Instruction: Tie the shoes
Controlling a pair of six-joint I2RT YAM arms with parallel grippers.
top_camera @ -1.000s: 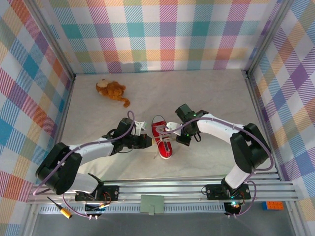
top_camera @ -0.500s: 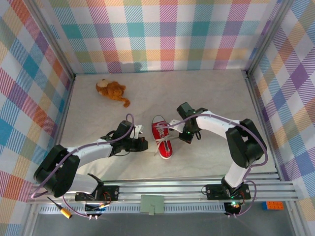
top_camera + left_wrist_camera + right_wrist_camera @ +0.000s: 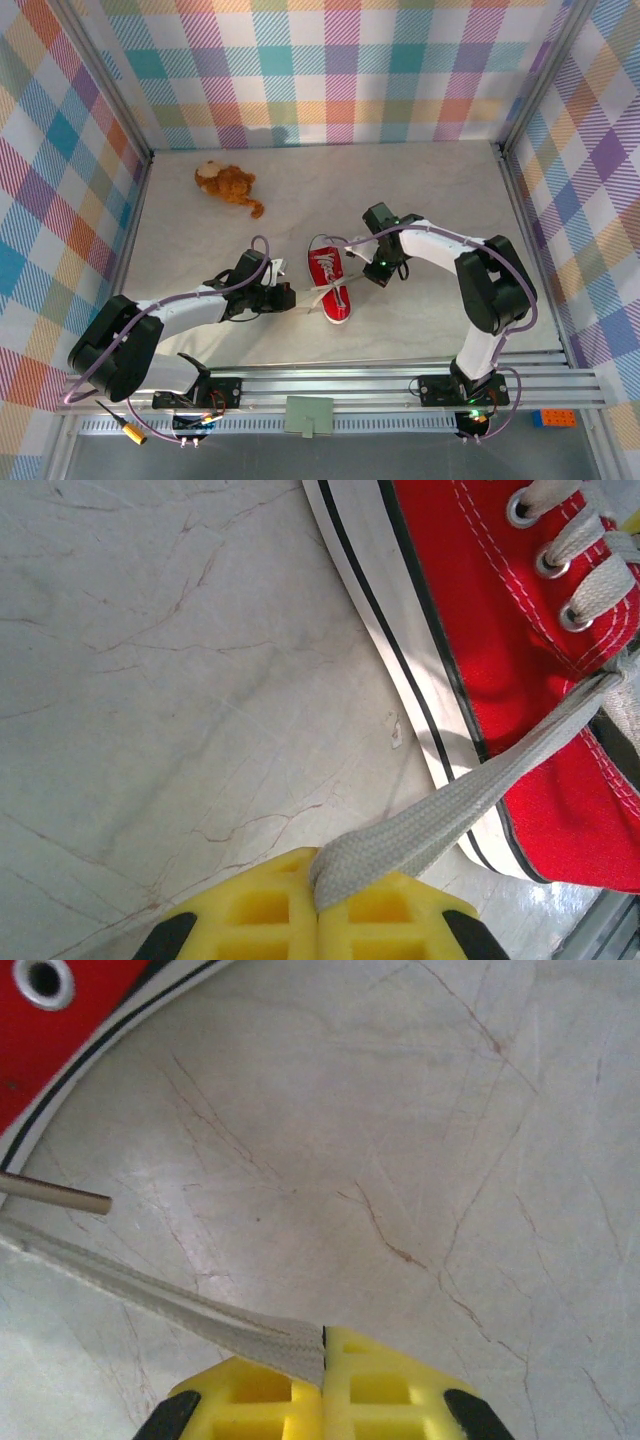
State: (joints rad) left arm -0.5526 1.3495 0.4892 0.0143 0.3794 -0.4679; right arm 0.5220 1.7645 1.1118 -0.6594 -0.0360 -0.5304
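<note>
Two white laces (image 3: 450, 810) are stretching outward from the red sneaker (image 3: 330, 285) lying central on the tabletop (image 3: 440, 200).
Left fingers (image 3: 260, 915) and right fingers (image 3: 385, 1390), each pinching a lace, are drawing farther apart; a knot is seemingly tightening.

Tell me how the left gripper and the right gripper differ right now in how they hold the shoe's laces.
The left gripper stands left of the red sneaker, the right gripper on its right. From the left gripper, the left lace climbs the sneaker's side; from the right gripper, the right lace stretches low across the table. Both are shut, each pinching one white lace.
</note>
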